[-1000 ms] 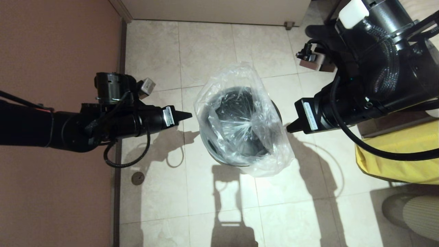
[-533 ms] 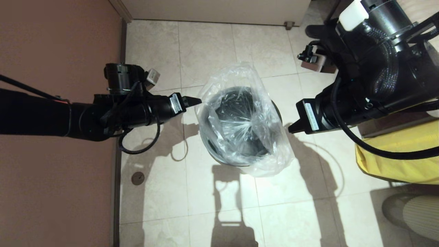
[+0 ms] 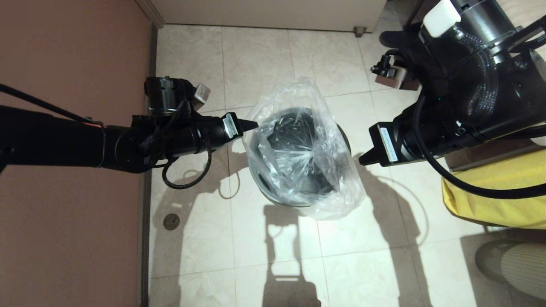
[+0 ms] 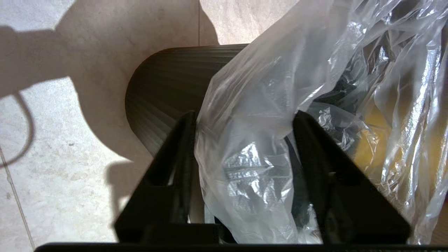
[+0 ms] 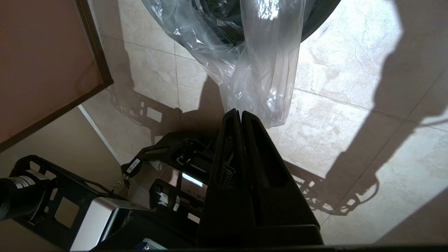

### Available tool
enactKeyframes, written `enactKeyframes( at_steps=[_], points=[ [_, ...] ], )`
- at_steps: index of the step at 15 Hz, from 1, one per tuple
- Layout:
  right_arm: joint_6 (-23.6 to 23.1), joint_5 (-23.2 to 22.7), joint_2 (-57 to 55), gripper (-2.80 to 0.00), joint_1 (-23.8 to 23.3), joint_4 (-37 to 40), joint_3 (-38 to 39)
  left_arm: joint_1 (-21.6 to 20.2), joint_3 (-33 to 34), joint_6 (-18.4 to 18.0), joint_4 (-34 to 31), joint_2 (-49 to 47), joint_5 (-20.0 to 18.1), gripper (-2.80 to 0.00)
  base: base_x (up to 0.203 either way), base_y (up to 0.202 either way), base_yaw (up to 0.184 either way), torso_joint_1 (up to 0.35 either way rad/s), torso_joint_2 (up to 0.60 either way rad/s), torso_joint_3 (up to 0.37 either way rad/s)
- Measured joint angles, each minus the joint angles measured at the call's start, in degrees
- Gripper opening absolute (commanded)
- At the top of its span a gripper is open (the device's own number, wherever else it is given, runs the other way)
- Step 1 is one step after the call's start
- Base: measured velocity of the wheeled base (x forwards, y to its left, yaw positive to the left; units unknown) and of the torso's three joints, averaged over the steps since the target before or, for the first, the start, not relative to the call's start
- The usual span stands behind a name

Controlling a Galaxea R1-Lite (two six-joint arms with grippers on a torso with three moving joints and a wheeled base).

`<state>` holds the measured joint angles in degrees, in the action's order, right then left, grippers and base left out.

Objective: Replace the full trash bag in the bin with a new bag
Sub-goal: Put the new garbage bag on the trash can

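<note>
The round dark grey bin (image 3: 344,143) stands on the tiled floor in the middle of the head view. The clear crinkly new bag (image 3: 298,98) sits in it, with its mouth standing above the rim and spilling over the near right side. My left gripper (image 3: 254,125) is at the bag's left edge. In the left wrist view it (image 4: 245,117) is open with the bag film (image 4: 245,157) between its fingers, beside the ribbed bin wall (image 4: 164,80). My right gripper (image 3: 362,161) is shut, its tips (image 5: 238,112) right at the bag's hanging flap (image 5: 262,70).
A brown wall (image 3: 64,64) runs along the left, close behind my left arm. A yellow sack (image 3: 490,192) lies at the right under my right arm. A floor drain (image 3: 172,221) is near the wall. A pale cabinet front (image 3: 273,13) closes the far side.
My left gripper has moved right from clear of the bin until its fingers reach round the bag's left edge. The right arm has barely shifted.
</note>
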<state>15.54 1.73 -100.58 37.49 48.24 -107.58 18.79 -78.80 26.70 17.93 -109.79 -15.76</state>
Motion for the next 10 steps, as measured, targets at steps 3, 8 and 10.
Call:
enactKeyframes(
  at_steps=[3, 8, 10],
  points=[
    [0.3, 0.0, 0.1, -2.8, 0.0, 0.0, 0.0, 0.0, 0.0, -0.1, 0.0, 0.0, 0.1, -2.8, 0.0, 0.0, 0.0, 0.0, 0.0, 0.0],
    [0.3, 0.0, 0.3, -2.8, 0.1, 0.0, 0.1, 0.1, 0.2, -0.1, -0.2, 0.2, 0.3, -2.8, 0.0, 0.0, 0.0, 0.0, 0.0, 0.0],
    [0.3, 0.0, 0.6, -2.8, 0.1, 0.0, 0.1, 0.1, 0.2, -0.1, -0.8, 1.3, 0.4, -2.8, 0.0, 0.0, 0.0, 0.0, 0.0, 0.0]
  ],
)
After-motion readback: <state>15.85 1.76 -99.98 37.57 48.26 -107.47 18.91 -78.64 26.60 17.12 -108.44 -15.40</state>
